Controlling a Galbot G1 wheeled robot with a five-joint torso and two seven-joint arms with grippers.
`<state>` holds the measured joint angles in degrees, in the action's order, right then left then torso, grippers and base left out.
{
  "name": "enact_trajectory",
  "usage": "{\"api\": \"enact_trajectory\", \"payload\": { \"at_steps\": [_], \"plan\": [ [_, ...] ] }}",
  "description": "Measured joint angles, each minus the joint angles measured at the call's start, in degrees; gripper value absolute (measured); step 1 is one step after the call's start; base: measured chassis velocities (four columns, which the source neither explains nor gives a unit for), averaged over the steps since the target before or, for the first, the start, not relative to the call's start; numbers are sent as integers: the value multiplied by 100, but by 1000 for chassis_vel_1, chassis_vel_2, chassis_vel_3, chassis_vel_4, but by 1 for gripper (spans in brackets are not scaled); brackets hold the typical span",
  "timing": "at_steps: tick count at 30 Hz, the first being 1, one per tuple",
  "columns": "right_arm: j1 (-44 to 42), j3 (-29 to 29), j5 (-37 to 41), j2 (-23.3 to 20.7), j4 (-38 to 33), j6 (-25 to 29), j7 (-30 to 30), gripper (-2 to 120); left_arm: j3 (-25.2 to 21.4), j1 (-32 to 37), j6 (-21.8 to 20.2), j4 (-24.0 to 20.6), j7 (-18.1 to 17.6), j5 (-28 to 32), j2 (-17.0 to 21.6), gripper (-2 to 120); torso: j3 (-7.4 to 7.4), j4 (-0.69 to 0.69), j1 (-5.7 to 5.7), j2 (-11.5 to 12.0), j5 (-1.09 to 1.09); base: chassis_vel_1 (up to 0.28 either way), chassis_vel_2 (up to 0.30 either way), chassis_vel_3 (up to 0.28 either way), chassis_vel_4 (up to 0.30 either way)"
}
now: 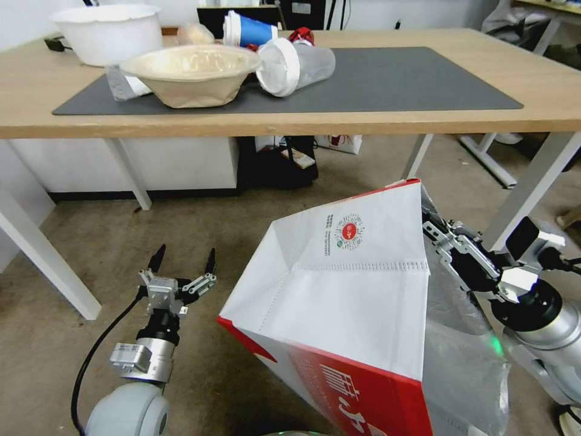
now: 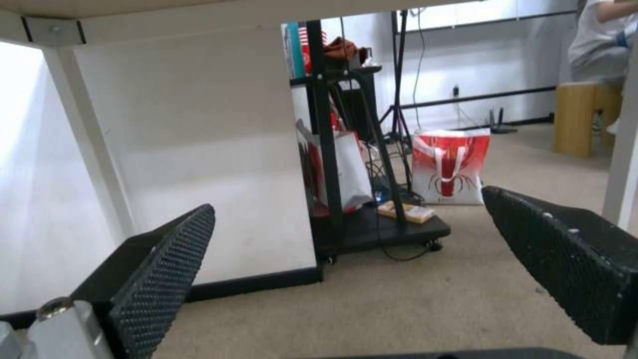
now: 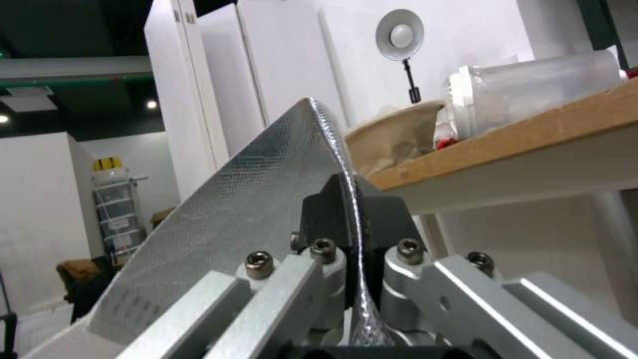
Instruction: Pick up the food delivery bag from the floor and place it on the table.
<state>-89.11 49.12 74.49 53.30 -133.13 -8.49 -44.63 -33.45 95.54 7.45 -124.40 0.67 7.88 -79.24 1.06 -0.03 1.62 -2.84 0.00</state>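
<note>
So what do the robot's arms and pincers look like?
Both arms are silver-grey tubes with rounded pale joints. The left pincer has a silver metal frame and two black pointed fingers with bumpy dotted pads, and a black cable loops beside the arm. The right pincer has silver bars with round bolts and black tips.

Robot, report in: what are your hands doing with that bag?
Right gripper shut on food delivery bag foil edge, bag tilted. Left gripper open, idle low. Bowl, cups crowd table left.

Right gripper [image 3: 352,219] fingers [image 3: 326,209] pinch the bag's foil edge [image 3: 266,184] below the table [image 3: 532,134].
</note>
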Motion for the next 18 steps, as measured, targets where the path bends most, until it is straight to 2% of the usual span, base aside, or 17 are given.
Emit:
{"api": "enact_trajectory", "payload": {
  "at_steps": [7,18],
  "plan": [
    [12,-8,-61,7,47,-26,-148,0,-2,21,-34,-44,-5,-33,-2,100,199,0,11,-208,0,0,0,0,0],
    [24,14,-95,-8,97,-74,-399,0,-5,69,-112,-117,-33,-87,-2,100,417,0,45,-453,1,0,0,0,0]
  ]
}}
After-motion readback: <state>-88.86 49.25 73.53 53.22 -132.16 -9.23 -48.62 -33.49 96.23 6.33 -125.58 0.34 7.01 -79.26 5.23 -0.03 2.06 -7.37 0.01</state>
